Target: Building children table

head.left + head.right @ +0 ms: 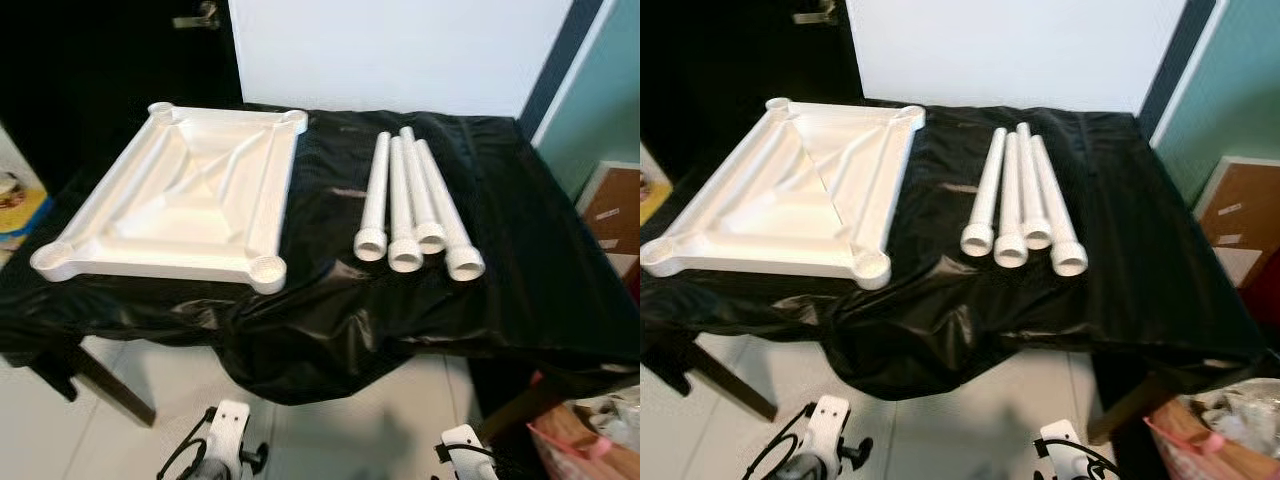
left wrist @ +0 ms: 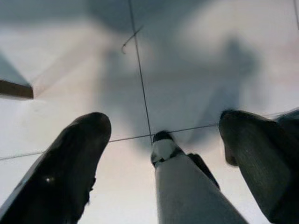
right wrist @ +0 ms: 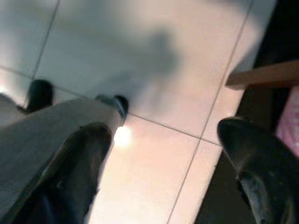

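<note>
- A white plastic tabletop (image 1: 180,195) lay upside down on the left half of a table draped in glossy black sheeting (image 1: 520,250), its ribbed underside facing up and a round socket showing at each of its four corners.
- Its near edge ran close to the front edge of the table, with the near-left corner socket at the left edge of the sheeting.
- Four white tubular legs (image 1: 412,205) lay side by side near the middle of the table, just right of the tabletop and apart from it, their flared open ends pointing toward the front edge.
- The legs touched or nearly touched one another, fanned slightly, the rightmost reaching closest to the front edge.
- The left gripper (image 2: 163,140) hung low over pale floor tiles (image 2: 196,70), its two black fingers spread wide with nothing between them.
- The right gripper (image 3: 163,154) also hung below the table's front edge, fingers wide apart and empty, over the same tiled floor.
- A framed brown board leaned against the wall off the table's right edge, and a pink-rimmed bag (image 1: 590,440) sat by the near-right corner.
</note>
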Robot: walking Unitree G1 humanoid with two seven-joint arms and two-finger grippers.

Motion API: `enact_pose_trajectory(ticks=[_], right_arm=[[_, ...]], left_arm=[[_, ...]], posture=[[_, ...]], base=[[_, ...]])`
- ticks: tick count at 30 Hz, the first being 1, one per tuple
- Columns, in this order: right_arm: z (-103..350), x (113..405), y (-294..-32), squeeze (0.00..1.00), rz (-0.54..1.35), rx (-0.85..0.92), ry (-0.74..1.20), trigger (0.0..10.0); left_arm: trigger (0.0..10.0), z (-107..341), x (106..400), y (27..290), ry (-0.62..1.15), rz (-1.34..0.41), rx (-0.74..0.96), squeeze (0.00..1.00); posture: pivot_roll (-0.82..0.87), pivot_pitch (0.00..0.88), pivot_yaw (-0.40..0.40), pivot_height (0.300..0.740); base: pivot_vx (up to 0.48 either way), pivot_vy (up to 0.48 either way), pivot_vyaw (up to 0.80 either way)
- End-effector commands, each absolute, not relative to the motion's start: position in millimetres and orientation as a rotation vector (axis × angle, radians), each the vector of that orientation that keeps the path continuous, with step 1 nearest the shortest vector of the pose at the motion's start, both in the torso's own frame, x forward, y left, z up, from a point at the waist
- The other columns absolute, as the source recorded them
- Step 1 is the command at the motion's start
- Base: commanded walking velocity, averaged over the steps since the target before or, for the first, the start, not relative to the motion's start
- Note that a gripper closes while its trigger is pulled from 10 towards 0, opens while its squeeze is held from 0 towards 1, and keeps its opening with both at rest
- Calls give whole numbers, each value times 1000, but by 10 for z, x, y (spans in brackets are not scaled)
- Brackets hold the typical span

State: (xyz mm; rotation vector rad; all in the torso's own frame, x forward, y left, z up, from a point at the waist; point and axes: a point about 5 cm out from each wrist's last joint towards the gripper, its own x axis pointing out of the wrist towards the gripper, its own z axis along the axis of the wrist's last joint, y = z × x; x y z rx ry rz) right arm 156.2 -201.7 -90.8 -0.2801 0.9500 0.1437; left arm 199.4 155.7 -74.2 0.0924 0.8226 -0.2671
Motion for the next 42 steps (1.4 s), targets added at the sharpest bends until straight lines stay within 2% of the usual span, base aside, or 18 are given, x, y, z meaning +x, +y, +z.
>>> enact_pose_trajectory(ticks=[1,8,23,26,34,42], right_arm=[[-960,1460,-1975,0,164,-275,995,10000],[-959,1460,-1981,0,157,-271,994,10000],[-965,1447,-1981,0,121,-237,998,10000],[-947,1466,-2007,0,107,-243,968,10000],[-867,1563,-2062,0,97,-261,859,10000],[-755,1701,-2049,0,146,-280,723,10000]], left_arm=[[10000,-774,1931,1601,847,-265,95,0],[10000,-771,1937,1602,847,-269,100,0],[10000,-735,1995,1584,816,-321,168,0],[10000,-677,2068,1529,751,-378,215,0],[10000,-558,2181,1509,630,-416,192,0],[10000,-480,2188,1525,543,-523,196,0]], posture=[[-51,0,-4,740],[-59,0,6,740],[-75,0,15,740],[-76,0,11,740],[-85,27,6,740],[-93,44,8,740]], base=[[0,356,0],[0,353,0],[0,0,0],[0,0,0],[0,0,0],[0,0,0]])
